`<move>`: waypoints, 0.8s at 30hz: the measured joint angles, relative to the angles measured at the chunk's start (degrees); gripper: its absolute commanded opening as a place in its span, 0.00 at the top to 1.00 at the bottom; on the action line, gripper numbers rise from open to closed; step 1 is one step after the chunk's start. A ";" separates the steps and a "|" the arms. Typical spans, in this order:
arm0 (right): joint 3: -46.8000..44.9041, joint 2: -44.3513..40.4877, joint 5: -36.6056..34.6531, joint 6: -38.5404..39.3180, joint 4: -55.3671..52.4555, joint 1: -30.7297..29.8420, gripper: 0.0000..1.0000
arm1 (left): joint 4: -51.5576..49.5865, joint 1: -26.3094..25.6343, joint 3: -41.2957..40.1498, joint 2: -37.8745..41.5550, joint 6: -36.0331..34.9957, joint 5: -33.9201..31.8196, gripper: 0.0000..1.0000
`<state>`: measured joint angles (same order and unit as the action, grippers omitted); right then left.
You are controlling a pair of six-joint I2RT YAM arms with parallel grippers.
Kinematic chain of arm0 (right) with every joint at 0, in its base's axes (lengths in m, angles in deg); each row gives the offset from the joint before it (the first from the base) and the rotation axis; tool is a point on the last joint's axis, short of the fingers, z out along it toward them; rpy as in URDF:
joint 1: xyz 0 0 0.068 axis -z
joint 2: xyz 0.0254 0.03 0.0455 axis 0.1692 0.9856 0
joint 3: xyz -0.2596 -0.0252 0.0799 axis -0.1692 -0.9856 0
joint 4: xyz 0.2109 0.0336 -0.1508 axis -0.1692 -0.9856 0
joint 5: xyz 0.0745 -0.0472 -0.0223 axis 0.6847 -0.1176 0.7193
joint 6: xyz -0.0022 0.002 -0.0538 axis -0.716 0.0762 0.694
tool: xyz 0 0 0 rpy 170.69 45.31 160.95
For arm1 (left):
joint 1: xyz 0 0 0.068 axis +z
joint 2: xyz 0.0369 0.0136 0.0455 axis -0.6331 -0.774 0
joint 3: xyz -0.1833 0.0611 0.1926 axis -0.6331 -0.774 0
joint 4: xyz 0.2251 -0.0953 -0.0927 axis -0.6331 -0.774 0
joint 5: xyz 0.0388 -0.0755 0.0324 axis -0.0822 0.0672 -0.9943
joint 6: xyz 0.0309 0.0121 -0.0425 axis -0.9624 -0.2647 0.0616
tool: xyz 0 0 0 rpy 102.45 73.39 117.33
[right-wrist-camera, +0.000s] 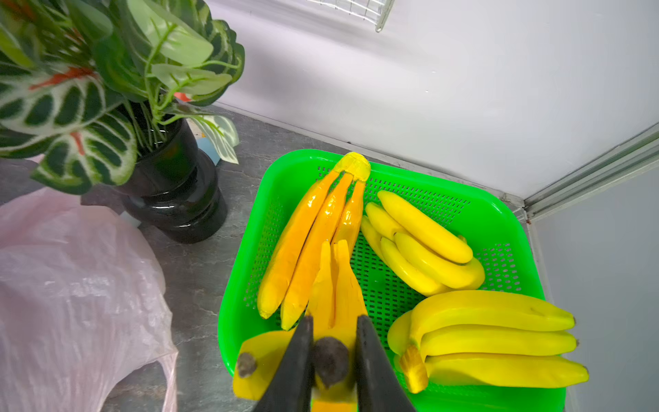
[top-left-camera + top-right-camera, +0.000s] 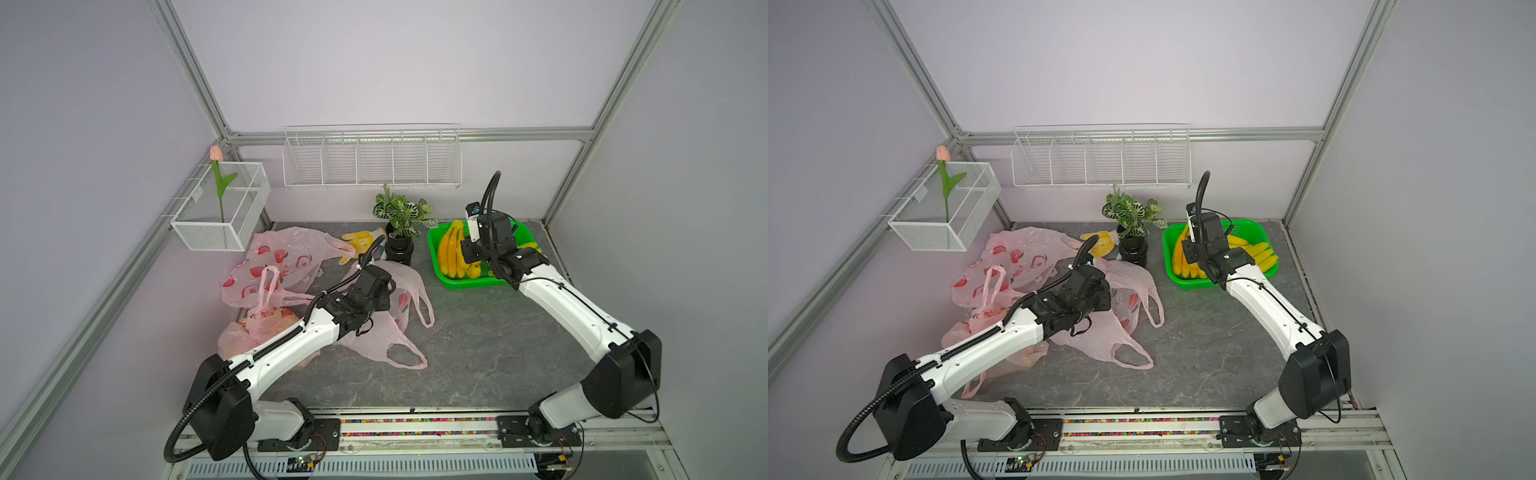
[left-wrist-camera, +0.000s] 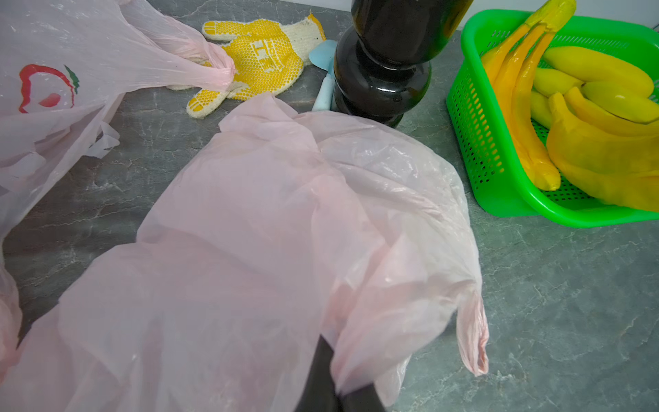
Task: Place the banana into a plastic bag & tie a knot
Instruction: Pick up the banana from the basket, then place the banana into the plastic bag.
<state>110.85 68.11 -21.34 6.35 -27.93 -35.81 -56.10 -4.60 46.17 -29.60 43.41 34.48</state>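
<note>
While the banana (image 1: 335, 285) lies in the lower left part of the basket (image 2: 467, 285), right of centre in both top views, your right gripper (image 1: 333, 360) stands with its jaws narrow, one against each side of the bunch's dark stem end. It looks like a grip, though the bunch is not yet clear of the basket.

Judge the hold before you raise it. A pinch on the stem alone will likely let the bunch hang and swing, so go up slowly and straight until it clears the green rim. Its far ends rest against the long orange bunch (image 1: 303, 242), and two yellow bunches (image 1: 424, 235) lie just beside, so a sideways pull could drag them along.

Your left gripper (image 3: 337, 388) is closed tight on a fold of the bag (image 3: 285, 214), which lies crumpled at the centre of the frame, lower left of the basket. The left wrist view does not show whether you hold one layer or both; if both, the mouth will not open. Lift that fold so the mouth faces the basket before the banana arrives.

Between basket and bag stands the pot (image 2: 400, 249) with its plant, so carry the bunch past it on its lower side in the frame. Farther left, the other bags (image 2: 274, 262) and the glove (image 2: 359, 240) are out of your way.
</note>
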 measured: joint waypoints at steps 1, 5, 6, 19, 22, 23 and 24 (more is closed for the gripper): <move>-0.63 -0.74 0.66 -0.52 0.11 0.26 0.83 | 0.00 0.00 0.00 0.00 0.09 0.15 1.00; -3.63 -4.66 3.89 -3.02 0.83 1.64 0.85 | 0.00 0.00 0.00 -0.04 0.46 0.63 1.00; -4.15 -5.62 4.74 -3.65 1.01 1.84 0.86 | 0.02 0.00 0.02 -0.09 0.48 0.81 1.00; -9.29 -10.91 11.34 -9.53 4.15 4.59 0.93 | -0.09 0.00 0.59 -1.53 1.36 2.10 1.00; -9.66 -12.87 12.66 -10.43 4.31 4.87 0.93 | -0.09 0.00 0.61 -1.53 1.55 2.10 1.00; -9.90 -13.90 13.25 -10.78 4.52 4.87 0.93 | -0.09 0.00 0.61 -1.53 1.62 2.10 1.00; -10.19 -14.93 13.86 -10.99 4.70 4.87 0.93 | -0.09 0.00 0.63 -1.55 1.75 2.10 1.00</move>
<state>100.66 53.18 -7.48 -4.64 -23.23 -30.93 -56.19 -4.60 46.81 -31.16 45.16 36.58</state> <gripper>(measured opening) 0.174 0.040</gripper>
